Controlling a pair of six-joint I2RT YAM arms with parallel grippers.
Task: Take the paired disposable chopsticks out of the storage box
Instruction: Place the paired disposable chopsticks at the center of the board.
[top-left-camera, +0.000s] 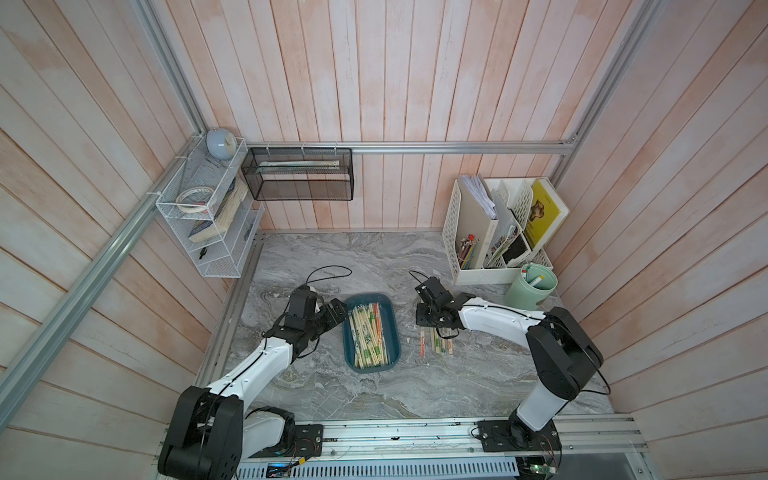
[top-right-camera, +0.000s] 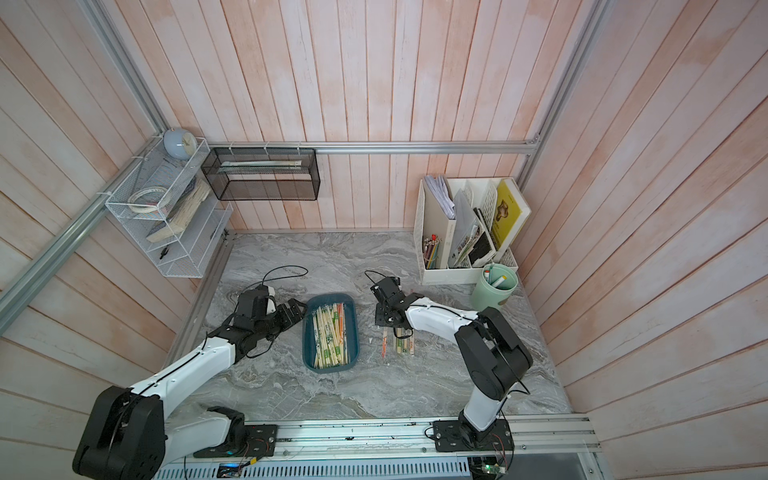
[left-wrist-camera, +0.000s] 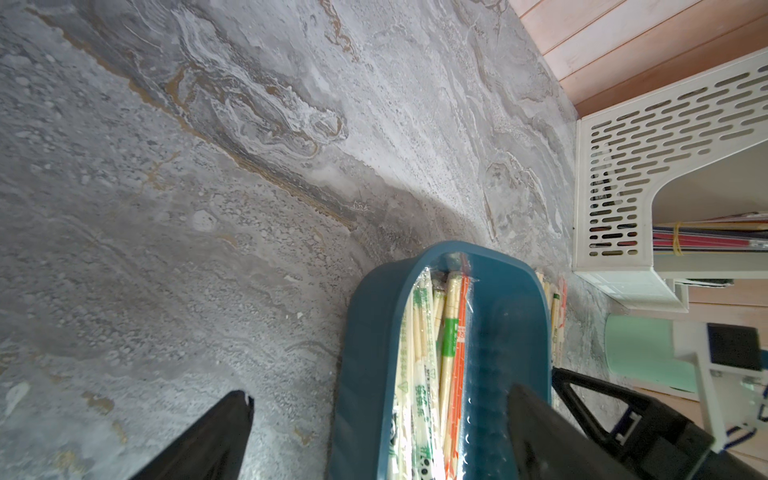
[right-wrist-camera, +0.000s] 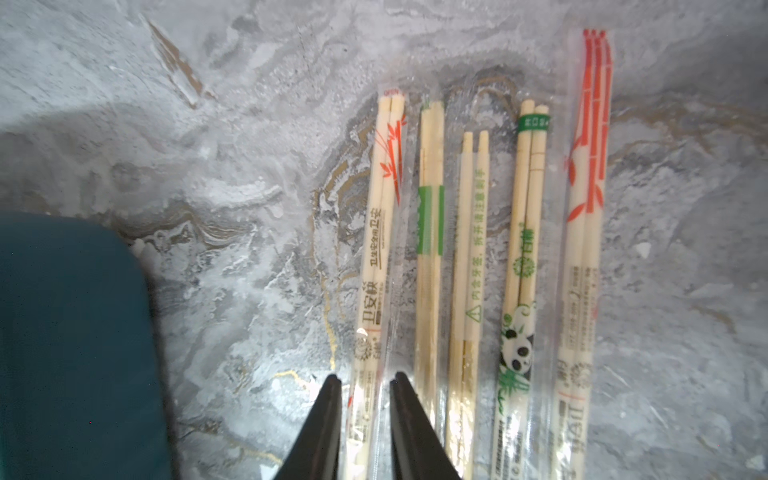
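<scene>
Grey marbled tabletop (top-left-camera: 374, 257). A shallow teal-blue plastic storage box (top-left-camera: 395, 336) sits at centre, with many pale bamboo chopstick pairs (top-left-camera: 368, 338) in printed clear sleeves inside. Five more sleeved pairs (right-wrist-camera: 469, 249) lie in a row beside it. My right gripper (right-wrist-camera: 365, 376): jaws narrowly parted astride the pair nearest the box. My left gripper (left-wrist-camera: 380, 390): spread wide across the box's rim.

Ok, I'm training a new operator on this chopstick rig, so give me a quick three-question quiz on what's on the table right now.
1. How many sleeved chopstick pairs lie on the marble table beside the storage box?
2. True or false: the left hand is open.
3. Which pair lies between the fingers of the right hand? A) the red-leaf pair nearest the box; B) the middle one; C) the farthest one.
Key: 1 five; 2 true; 3 A.
</scene>
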